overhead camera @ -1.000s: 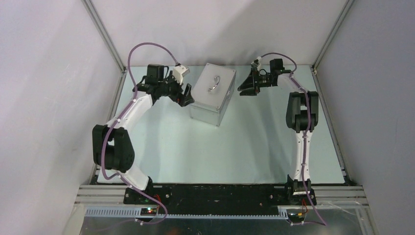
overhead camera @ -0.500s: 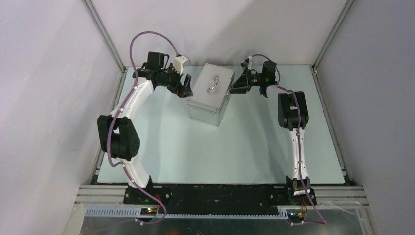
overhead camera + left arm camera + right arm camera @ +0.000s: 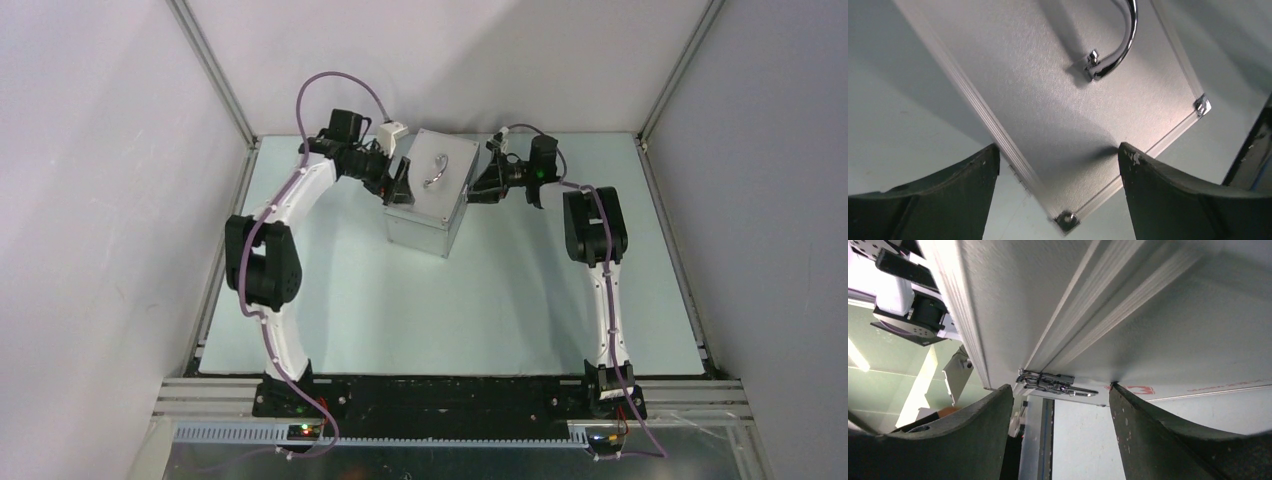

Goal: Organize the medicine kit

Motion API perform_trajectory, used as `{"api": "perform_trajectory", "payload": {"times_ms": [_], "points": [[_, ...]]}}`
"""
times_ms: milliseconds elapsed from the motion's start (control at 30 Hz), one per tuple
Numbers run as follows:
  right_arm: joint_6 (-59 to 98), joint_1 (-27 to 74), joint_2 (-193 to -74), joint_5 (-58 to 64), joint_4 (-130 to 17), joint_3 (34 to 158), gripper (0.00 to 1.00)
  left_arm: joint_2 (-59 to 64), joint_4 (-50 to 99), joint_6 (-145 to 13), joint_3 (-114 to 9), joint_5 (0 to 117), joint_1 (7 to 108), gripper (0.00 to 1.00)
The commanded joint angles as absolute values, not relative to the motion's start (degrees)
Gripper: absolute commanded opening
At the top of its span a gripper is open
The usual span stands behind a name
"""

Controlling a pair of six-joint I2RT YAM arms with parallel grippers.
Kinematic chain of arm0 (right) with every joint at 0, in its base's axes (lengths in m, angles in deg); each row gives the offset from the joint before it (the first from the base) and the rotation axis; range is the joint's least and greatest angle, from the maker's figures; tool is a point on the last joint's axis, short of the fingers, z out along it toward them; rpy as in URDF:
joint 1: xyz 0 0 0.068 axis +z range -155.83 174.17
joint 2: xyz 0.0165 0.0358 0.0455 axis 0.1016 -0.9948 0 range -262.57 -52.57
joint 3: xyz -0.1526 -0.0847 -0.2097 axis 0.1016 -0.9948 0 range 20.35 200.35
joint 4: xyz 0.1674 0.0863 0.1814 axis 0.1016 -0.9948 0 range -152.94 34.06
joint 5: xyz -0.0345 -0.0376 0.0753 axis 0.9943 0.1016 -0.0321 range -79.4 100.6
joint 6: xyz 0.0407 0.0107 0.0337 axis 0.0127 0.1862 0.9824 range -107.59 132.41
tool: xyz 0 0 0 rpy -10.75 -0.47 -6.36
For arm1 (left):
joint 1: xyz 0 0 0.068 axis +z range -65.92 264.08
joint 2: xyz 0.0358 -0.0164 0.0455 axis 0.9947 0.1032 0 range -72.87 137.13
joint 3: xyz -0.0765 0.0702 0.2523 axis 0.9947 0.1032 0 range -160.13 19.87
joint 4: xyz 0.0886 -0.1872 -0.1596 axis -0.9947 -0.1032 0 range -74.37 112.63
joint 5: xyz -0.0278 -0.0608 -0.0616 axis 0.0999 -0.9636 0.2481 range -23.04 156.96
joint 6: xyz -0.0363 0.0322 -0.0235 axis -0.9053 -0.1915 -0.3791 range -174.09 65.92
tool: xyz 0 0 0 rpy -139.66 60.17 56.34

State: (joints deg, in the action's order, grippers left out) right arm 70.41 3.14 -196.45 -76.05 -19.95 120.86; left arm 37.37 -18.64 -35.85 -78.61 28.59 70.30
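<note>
The medicine kit (image 3: pixel 452 196) is a silver aluminium case standing shut at the back middle of the table, with a curved metal handle (image 3: pixel 437 170) on its lid. My left gripper (image 3: pixel 400 186) is open at the case's left edge. In the left wrist view it (image 3: pixel 1058 150) straddles a lid corner (image 3: pixel 1066 220), and the handle (image 3: pixel 1120 50) lies beyond. My right gripper (image 3: pixel 482 186) is open against the case's right side. In the right wrist view it (image 3: pixel 1060 387) spans a metal latch (image 3: pixel 1055 383), and one fingertip touches the case beside a red mark (image 3: pixel 1143 389).
The pale green table (image 3: pixel 400 310) is boxed in by grey walls and aluminium corner posts (image 3: pixel 215 75). The left arm's white wrist housing (image 3: pixel 895 290) shows past the case in the right wrist view. Both arm bases sit on the black rail (image 3: pixel 450 395) at the near edge.
Both arms have closed in on the case: the left gripper moved right to its left edge, and the right gripper moved left to its right side. The case has not moved.
</note>
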Motion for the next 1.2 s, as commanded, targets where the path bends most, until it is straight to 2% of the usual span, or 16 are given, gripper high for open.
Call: {"api": "perform_trajectory", "payload": {"times_ms": [0, 533, 1167], "points": [[71.23, 3.95, -193.95, -77.83, -15.21, 119.39, 0.74, 39.31, -18.04, -38.36, -80.99, 27.41, 68.74, 0.88], [83.80, 3.85, -186.85, -80.77, 1.01, 112.74, 0.65, 43.49, -15.39, -39.97, -82.58, 28.39, 66.94, 0.83], [81.15, 0.78, -179.86, -81.63, -2.90, 107.71, 0.55, 44.75, -15.07, -38.03, -82.61, 30.25, 65.50, 0.77]]}}
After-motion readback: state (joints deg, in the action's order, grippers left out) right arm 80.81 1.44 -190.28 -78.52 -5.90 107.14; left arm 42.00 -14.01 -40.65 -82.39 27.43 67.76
